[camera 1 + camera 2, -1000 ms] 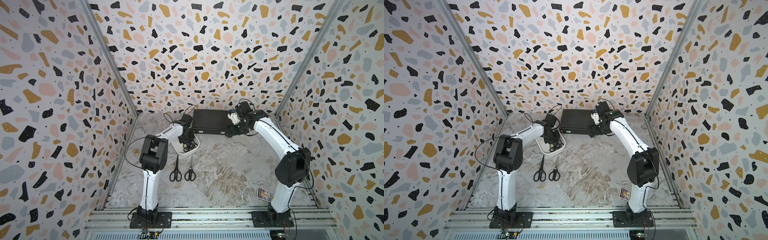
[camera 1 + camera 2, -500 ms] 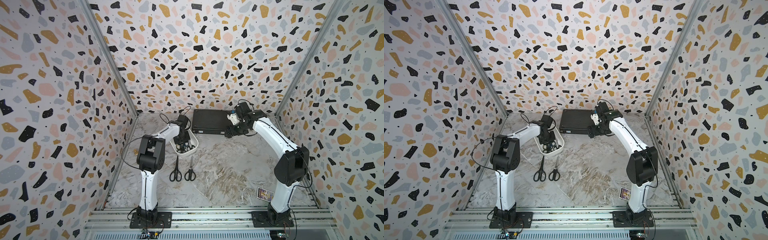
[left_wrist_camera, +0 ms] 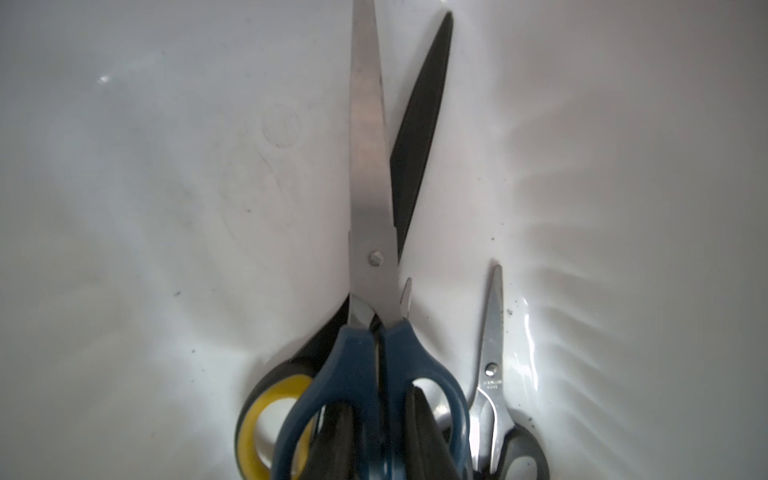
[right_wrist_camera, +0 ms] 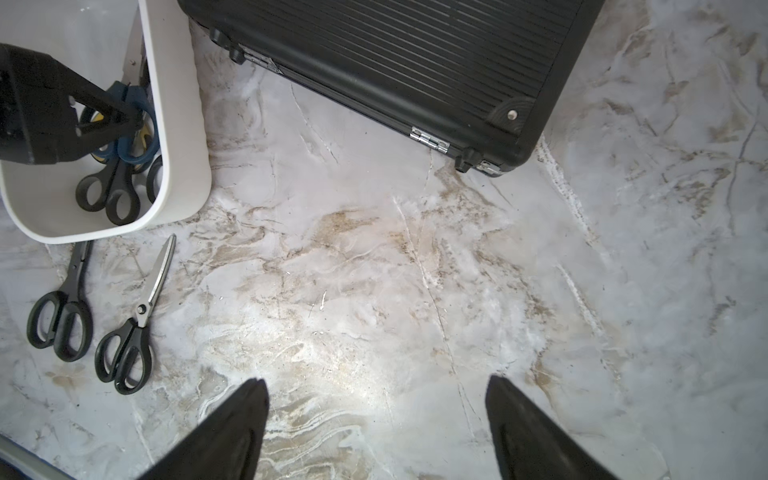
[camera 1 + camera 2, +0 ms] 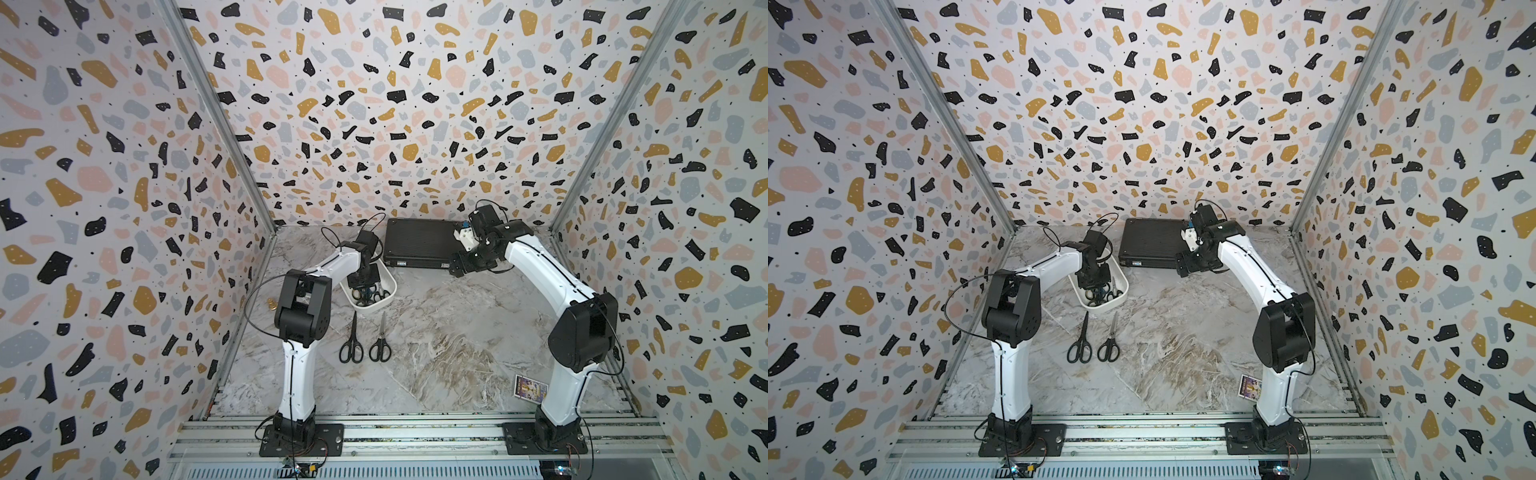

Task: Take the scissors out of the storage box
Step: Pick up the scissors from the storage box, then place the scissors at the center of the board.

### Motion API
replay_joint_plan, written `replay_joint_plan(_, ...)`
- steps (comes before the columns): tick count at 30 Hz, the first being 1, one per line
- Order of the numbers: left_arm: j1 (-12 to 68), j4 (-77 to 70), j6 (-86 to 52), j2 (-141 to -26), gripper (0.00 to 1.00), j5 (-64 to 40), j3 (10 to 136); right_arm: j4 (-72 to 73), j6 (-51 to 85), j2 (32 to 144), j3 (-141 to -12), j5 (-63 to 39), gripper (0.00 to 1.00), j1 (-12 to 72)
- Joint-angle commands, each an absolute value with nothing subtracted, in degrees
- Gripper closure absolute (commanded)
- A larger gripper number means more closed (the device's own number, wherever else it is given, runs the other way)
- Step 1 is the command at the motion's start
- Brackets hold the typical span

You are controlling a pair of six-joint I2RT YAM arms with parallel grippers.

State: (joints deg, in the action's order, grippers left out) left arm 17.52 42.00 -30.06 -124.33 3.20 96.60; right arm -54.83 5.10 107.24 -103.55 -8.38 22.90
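The white storage box [image 5: 374,307] [image 5: 1104,306] [image 4: 183,124] stands at the back left of the marble table. My left gripper [image 5: 365,286] [image 5: 1094,286] [image 4: 129,118] [image 3: 374,399] reaches down into it, shut on the handles of the dark blue scissors [image 3: 370,187]. One finger [image 3: 332,432] passes through each handle loop. Under them lie a yellow-and-black pair [image 3: 257,415] and a small grey-handled pair [image 3: 492,353]. A black pair [image 4: 110,191] also lies in the box. Two black pairs [image 5: 352,345] [image 5: 380,340] lie on the table in front of it. My right gripper [image 4: 376,384] [image 5: 457,266] hangs open over bare marble.
A flat black latched case [image 5: 415,243] [image 5: 1150,241] [image 4: 415,62] lies against the back wall, right of the box. A small printed card [image 5: 530,388] lies by the right arm's base. A small brass object [image 5: 272,305] sits near the left wall.
My left gripper has sunk deeper into the box and its jaws have narrowed onto the dark blue handles. The right arm and the two pairs on the table have not moved.
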Motion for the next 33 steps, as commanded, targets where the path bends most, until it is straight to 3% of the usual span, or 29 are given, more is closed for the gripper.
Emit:
replay_joint_plan(1, 17.46, 49.20, -27.35, -127.08, 0.98, 5.92, 97.32, -55.02, 5.04, 106.18, -103.69, -8.35, 0.13, 23.12)
replay_joint_plan(13, 18.44, 44.36, -27.72, -111.89, 1.00, 0.17, 98.39, -54.93, 4.68, 105.67, -104.11, -8.12, 0.13, 23.12)
replay_joint_plan(19, 20.67, 43.98, -29.01, -102.01, 1.00, -3.56, 92.46, -54.93, 4.34, 104.65, -104.06, -5.92, 0.12, 23.12)
replay_joint_plan(28, 34.06, 41.58, -36.06, -85.44, 1.00, -6.64, 74.78, -55.07, 7.43, 99.19, -100.80, -0.04, 0.12, 22.41)
replay_joint_plan(33, 41.27, 38.92, -38.34, -82.62, 1.00, -5.34, 64.45, -55.02, 9.26, 95.71, -96.54, 0.07, 0.13, 22.41)
